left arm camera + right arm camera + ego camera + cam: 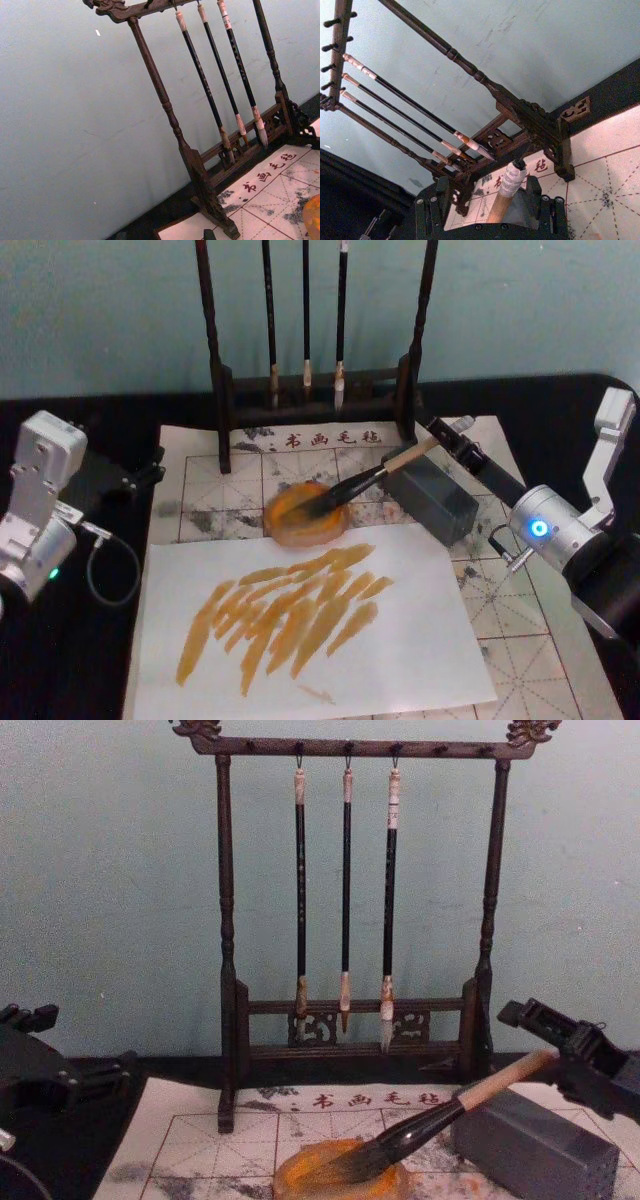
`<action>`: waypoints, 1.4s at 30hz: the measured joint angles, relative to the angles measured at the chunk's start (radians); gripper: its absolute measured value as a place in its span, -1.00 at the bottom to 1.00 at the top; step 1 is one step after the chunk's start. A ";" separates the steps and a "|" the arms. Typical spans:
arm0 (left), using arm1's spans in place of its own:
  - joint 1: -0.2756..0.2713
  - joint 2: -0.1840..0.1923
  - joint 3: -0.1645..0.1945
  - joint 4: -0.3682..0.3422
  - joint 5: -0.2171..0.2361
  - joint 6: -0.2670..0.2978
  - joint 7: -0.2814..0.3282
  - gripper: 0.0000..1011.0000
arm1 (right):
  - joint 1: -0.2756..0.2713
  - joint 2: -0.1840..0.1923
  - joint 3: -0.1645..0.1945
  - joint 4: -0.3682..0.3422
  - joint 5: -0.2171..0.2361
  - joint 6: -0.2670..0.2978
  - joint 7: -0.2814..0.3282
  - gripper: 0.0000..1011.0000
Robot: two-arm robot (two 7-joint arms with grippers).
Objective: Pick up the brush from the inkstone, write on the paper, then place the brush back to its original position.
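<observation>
My right gripper (pixel 447 440) was open at the top of the brush (pixel 375 475) handle, out at two o'clock from the inkstone (pixel 283 530). The brush slanted down from there and its dark tip lay in the dish. The handle rested on the far left end of the grey block (pixel 440 502), which sat at three o'clock from the dish. Orange strokes covered the white sheet (pixel 420 640) at six o'clock, which lay over the gridded paper (pixel 205 490), so I judged the job was to set the brush back.

To do it well, I needed to:
- keep the tip inside the rim;
- leave the handle resting on the block;
- keep the fingers open;
- back straight out toward two o'clock.

My left gripper (pixel 140 475) sat parked at nine o'clock on the surface (pixel 560 400).
</observation>
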 joint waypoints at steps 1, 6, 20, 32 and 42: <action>0.000 0.000 0.000 0.000 0.000 0.000 0.000 0.98 | -0.001 0.000 -0.003 -0.001 0.002 -0.005 -0.002 0.98; 0.000 0.000 0.000 0.000 0.000 0.000 0.000 0.98 | -0.003 0.003 -0.009 -0.002 0.017 -0.013 -0.012 0.98; 0.000 0.000 0.000 0.000 0.000 0.000 0.000 0.98 | -0.009 0.017 -0.024 -0.007 0.056 -0.034 -0.022 0.98; 0.000 0.000 0.000 0.000 0.000 0.000 0.000 0.98 | -0.001 0.024 -0.042 -0.002 0.083 -0.036 -0.035 0.98; 0.000 0.000 0.000 0.000 0.000 0.000 0.000 0.98 | -0.001 0.024 -0.040 -0.002 0.081 -0.035 -0.033 0.98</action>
